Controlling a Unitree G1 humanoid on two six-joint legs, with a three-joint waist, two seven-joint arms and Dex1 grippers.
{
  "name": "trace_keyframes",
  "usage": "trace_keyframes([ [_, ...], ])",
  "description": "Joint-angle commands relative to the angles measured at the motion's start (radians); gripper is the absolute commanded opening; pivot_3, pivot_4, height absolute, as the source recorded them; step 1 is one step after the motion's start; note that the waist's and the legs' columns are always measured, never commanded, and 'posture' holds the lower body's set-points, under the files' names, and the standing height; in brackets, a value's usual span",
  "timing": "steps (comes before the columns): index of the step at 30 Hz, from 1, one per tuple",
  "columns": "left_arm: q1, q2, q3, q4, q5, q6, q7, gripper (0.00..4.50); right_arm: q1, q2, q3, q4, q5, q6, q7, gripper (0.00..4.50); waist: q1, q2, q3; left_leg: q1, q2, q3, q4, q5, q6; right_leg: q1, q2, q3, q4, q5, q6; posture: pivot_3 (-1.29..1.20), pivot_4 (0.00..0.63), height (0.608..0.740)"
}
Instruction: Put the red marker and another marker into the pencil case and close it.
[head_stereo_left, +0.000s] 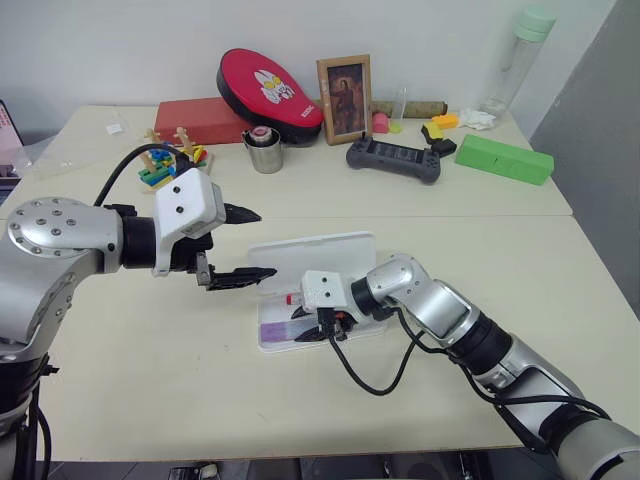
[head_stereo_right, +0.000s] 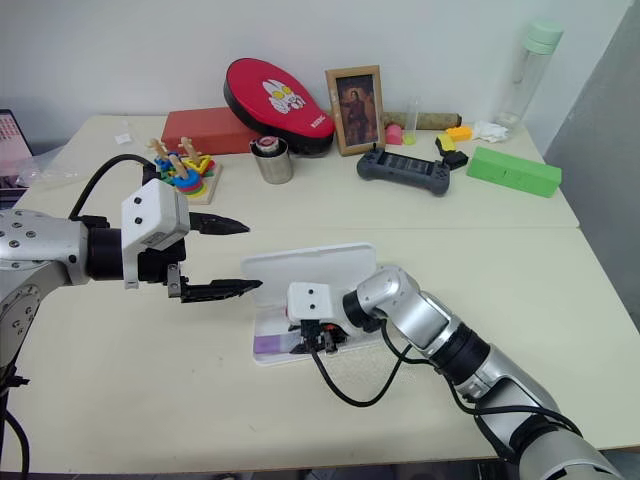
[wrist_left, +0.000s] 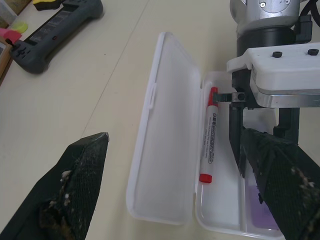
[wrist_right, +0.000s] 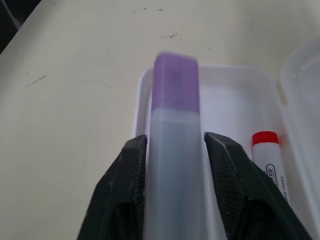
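While my right gripper (head_stereo_left: 318, 330) sits low over the pencil case (head_stereo_left: 330, 250), the purple marker (wrist_right: 175, 150) lies between its jaws, long axis running straight out along them, cap end leading over the tray. Jaws look slightly parted beside the barrel; I can't tell if they're clamped or releasing. Red marker (wrist_left: 209, 142) is already in the tray, parallel, just beside the right jaws. Left gripper (head_stereo_left: 240, 245) hovers beside the open lid, jaws wide apart, empty, nearer the lid for closing. Left wrist view shows the whole red marker; right wrist view gives just its red end.
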Motion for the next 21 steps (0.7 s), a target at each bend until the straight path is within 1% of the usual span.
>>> trace_keyframes([
  [1, -0.017, -0.007, 0.02, -0.011, 0.002, -0.014, 0.001, 4.5, -0.003, 0.001, -0.043, -0.036, 0.028, 0.018, 0.019, 2.87, 0.0, 0.0, 0.0, 0.0, 0.0, 0.0, 0.0, 0.0, 0.0, 0.0, 0.0, 0.0, 0.0, 0.0, 0.0, 0.0, 0.15, 0.74],
  [2, -0.021, -0.018, 0.024, -0.01, -0.005, -0.014, 0.004, 4.5, -0.004, 0.002, -0.056, -0.041, 0.036, 0.027, 0.016, 3.08, 0.0, 0.0, 0.0, 0.0, 0.0, 0.0, 0.0, 0.0, 0.0, 0.0, 0.0, 0.0, 0.0, 0.0, 0.0, 0.0, 0.15, 0.74],
  [3, -0.03, -0.033, 0.033, -0.013, -0.026, -0.001, 0.012, 4.5, -0.005, 0.001, -0.069, -0.049, 0.045, 0.038, 0.014, 3.39, 0.0, 0.0, 0.0, 0.0, 0.0, 0.0, 0.0, 0.0, 0.0, 0.0, 0.0, 0.0, 0.0, 0.0, 0.0, 0.0, 0.15, 0.74],
  [5, -0.043, -0.048, 0.045, -0.016, -0.052, 0.022, 0.019, 4.5, -0.005, -0.01, -0.104, -0.09, 0.08, 0.075, 0.028, 3.77, 0.001, 0.0, 0.0, 0.0, 0.0, 0.0, 0.0, 0.0, 0.0, 0.0, 0.0, 0.0, 0.0, 0.0, 0.0, 0.0, 0.15, 0.74],
  [7, -0.049, -0.054, 0.052, -0.015, -0.064, 0.035, 0.022, 4.5, -0.005, -0.023, -0.132, -0.134, 0.113, 0.112, 0.042, 4.33, 0.001, 0.0, 0.0, 0.0, 0.0, 0.0, 0.0, 0.0, 0.0, 0.0, 0.0, 0.0, 0.0, 0.0, 0.0, 0.0, 0.15, 0.74],
  [8, -0.049, -0.055, 0.056, -0.014, -0.069, 0.04, 0.023, 4.5, -0.005, -0.031, -0.151, -0.162, 0.134, 0.133, 0.048, 4.47, 0.001, 0.0, 0.0, 0.0, 0.0, 0.0, 0.0, 0.0, 0.0, 0.0, 0.0, 0.0, 0.0, 0.0, 0.0, 0.0, 0.15, 0.74],
  [12, -0.034, -0.045, 0.086, -0.004, -0.068, 0.05, 0.044, 4.5, -0.018, -0.048, -0.225, -0.248, 0.205, 0.214, 0.033, 4.47, 0.001, 0.0, 0.0, 0.0, 0.0, 0.0, 0.0, 0.0, 0.0, 0.0, 0.0, 0.0, 0.0, 0.0, 0.0, 0.0, 0.15, 0.74],
  [15, 0.011, -0.03, 0.166, 0.039, -0.037, 0.054, 0.088, 4.5, -0.032, -0.076, -0.299, -0.332, 0.264, 0.261, 0.024, 4.47, 0.0, 0.0, 0.0, 0.0, 0.0, 0.0, 0.0, 0.0, 0.0, 0.0, 0.0, 0.0, 0.0, 0.0, 0.0, 0.0, 0.15, 0.74],
  [16, 0.035, -0.026, 0.201, 0.049, -0.04, 0.067, 0.097, 4.5, -0.038, -0.082, -0.318, -0.353, 0.278, 0.278, 0.014, 4.47, -0.001, 0.0, 0.0, 0.0, 0.0, 0.0, 0.0, 0.0, 0.0, 0.0, 0.0, 0.0, 0.0, 0.0, 0.0, 0.0, 0.15, 0.74],
  [18, 0.121, -0.021, 0.259, 0.079, -0.004, 0.053, 0.113, 4.5, -0.044, -0.102, -0.342, -0.387, 0.292, 0.291, -0.003, 4.47, -0.004, 0.0, 0.0, 0.0, 0.0, 0.0, 0.0, 0.0, 0.0, 0.0, 0.0, 0.0, 0.0, 0.0, 0.0, 0.0, 0.15, 0.74],
  [21, 0.225, -0.022, 0.3, 0.118, 0.055, 0.017, 0.138, 4.5, -0.049, -0.121, -0.354, -0.415, 0.303, 0.304, -0.022, 4.47, -0.004, 0.001, 0.0, 0.0, 0.0, 0.0, -0.001, 0.0, 0.0, -0.001, 0.0, 0.0, 0.0, 0.0, 0.0, 0.0, 0.15, 0.74],
])
